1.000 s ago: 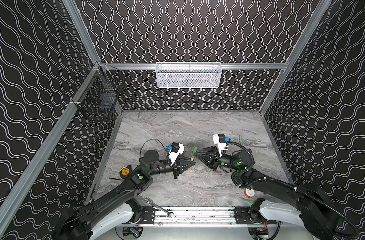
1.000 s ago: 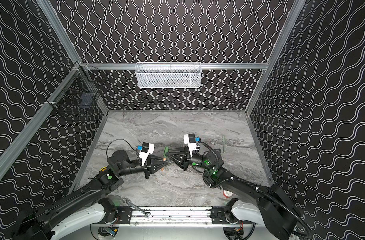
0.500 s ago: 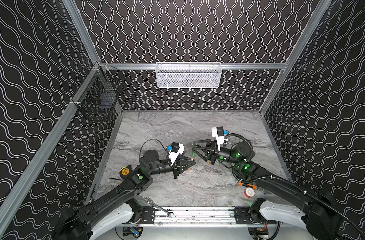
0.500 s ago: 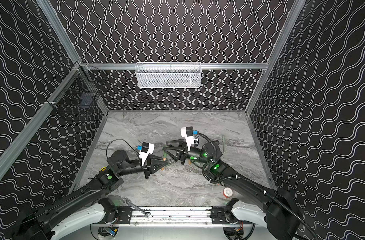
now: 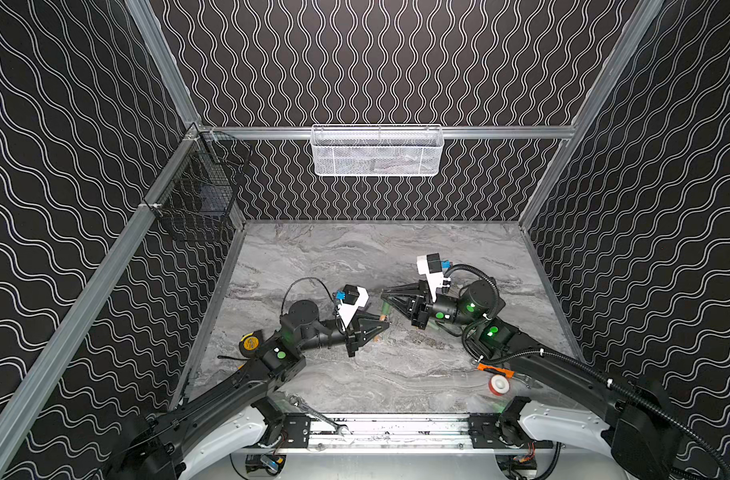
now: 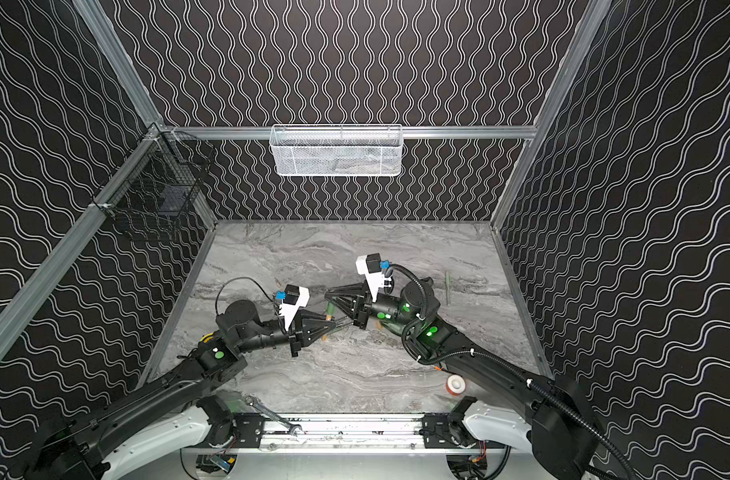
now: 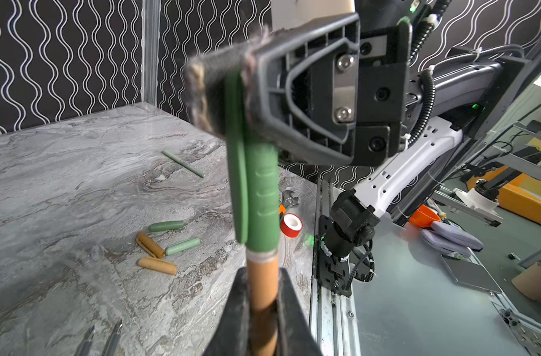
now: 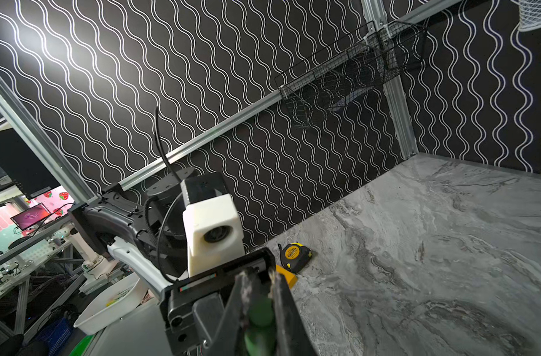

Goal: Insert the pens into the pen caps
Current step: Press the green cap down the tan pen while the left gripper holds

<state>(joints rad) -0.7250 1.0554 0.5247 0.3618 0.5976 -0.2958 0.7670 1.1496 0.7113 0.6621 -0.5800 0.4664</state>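
Right gripper [image 5: 385, 296] has moved. A second ago it sat nose to nose with the left gripper [image 5: 383, 327], and half a second ago it had backed off with jaws apart. Now it is closed again, pinching the far end of the green cap [image 7: 260, 197]. Left gripper unchanged, clamped narrow on the tan pen [image 7: 262, 277], whose barrel runs out of its fingers [image 7: 233, 311] straight into the cap. Step in hand: seating this cap; colour mismatch noted, green on tan. A pale ring shows at the joint just beyond the left fingers, and I cannot tell whether the cap is fully home. Next move, as I judge it: press the cap along the pen's axis toward the left fingers, keeping both in line, then release and set the pair down. On the table beyond the fingers are four loose caps [image 7: 157, 265] in a cluster and a green pen [image 7: 183, 163] farther off. A tape roll [image 7: 290, 225] and a wrench [image 7: 289, 200] lie off to one side. Nothing stands between the grippers but the pen itself.
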